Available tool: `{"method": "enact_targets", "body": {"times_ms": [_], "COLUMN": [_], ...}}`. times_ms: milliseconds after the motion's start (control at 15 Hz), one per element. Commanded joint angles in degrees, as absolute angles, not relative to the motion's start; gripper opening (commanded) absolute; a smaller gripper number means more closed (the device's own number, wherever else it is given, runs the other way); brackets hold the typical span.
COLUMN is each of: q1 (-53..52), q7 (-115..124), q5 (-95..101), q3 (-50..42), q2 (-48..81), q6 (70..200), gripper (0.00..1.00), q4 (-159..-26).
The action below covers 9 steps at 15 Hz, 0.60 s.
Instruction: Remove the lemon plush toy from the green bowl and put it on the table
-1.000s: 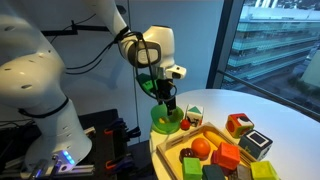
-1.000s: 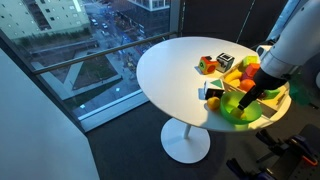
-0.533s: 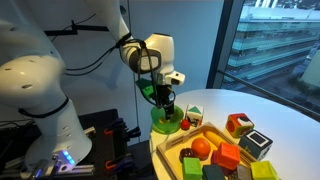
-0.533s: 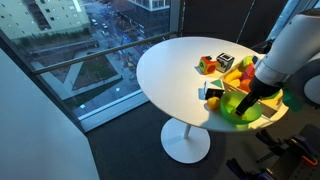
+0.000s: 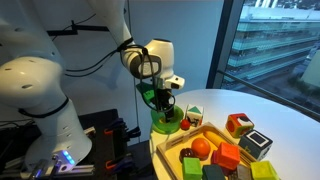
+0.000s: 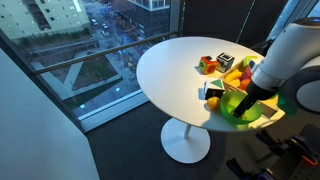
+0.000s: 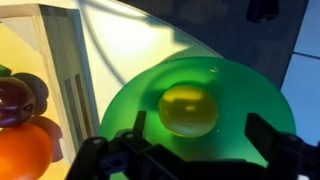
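the gripper [image 7: 197, 124] hangs wide open directly over the green bowl [image 7: 120, 105]. the lemon plush toy [image 7: 188, 110] lies in the bowl's middle, straight below and centred between the jaws, looking nearly round.

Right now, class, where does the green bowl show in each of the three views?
In an exterior view: green bowl lower centre, under the pincer.
In an exterior view: lower right, at the edge of the white table.
Wrist view: fills the centre, lemon plush toy inside.
Shared landmark: the white table.
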State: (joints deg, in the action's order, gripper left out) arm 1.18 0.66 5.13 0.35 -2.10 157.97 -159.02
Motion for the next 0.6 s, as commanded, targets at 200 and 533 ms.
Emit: {"method": "enact_targets", "body": {"times_ms": [200, 533], "q1": [0.99, 0.87], "q7": [1.51, 2.23], "q5": [5.72, 6.95], "q3": [-0.04, -0.41], "q2": [1.33, 2.8], "q6": [161.23, 162.82], "gripper": [1.0, 1.0], "q4": [-158.35, -157.6]}}
